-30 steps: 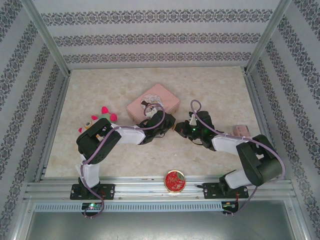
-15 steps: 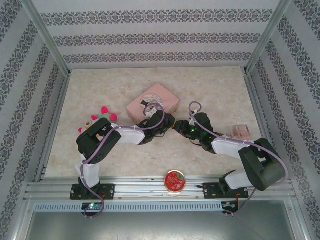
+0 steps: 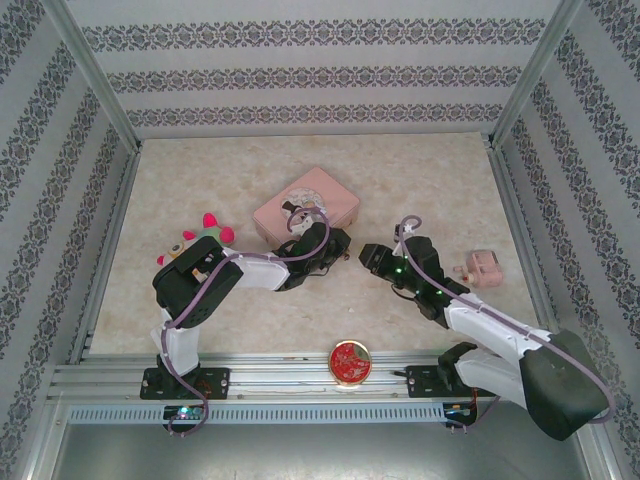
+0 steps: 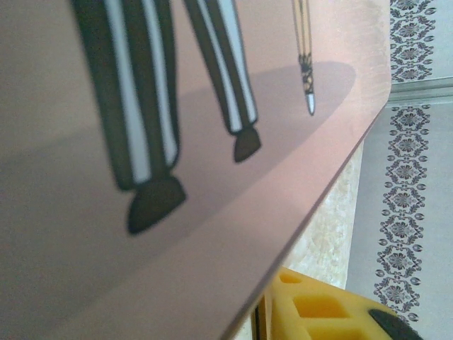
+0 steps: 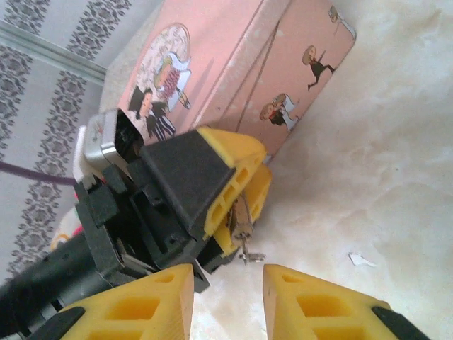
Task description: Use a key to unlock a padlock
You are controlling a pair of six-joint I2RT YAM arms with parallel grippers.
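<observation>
Though small and hard to make out, looks like the padlock [image 5: 239, 211] pinched in the left gripper [image 5: 244, 205], just ahead of the right gripper [image 5: 228, 273], partly open and empty, with the key [image 5: 246, 244] poking out beneath. Probably mid-step: key seated, not yet turned. Next calls for closing squarely on the key's head and twisting, without nudging the pink box [image 5: 212, 57] behind.
</observation>
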